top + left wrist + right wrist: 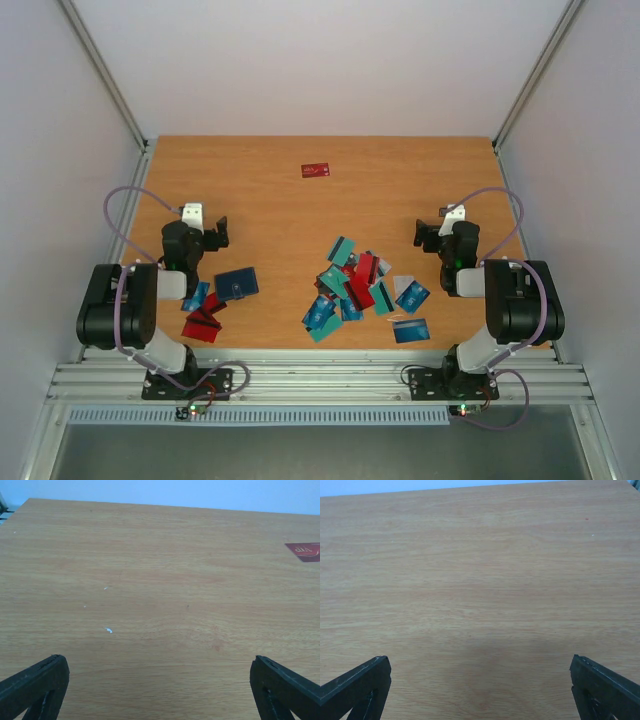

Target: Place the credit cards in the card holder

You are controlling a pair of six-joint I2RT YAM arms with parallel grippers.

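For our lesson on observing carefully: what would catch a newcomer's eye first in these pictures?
A jumble of thin plastic cards in teal, blue, red and pale grey lies near the front middle of the light wooden table. One red card sits alone far back, and a dark navy folding card holder lies beside the left arm.

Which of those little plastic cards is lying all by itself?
The thin red plastic card near the wooden table's far edge. It sits alone; all the other cards lie clustered toward the near edge.
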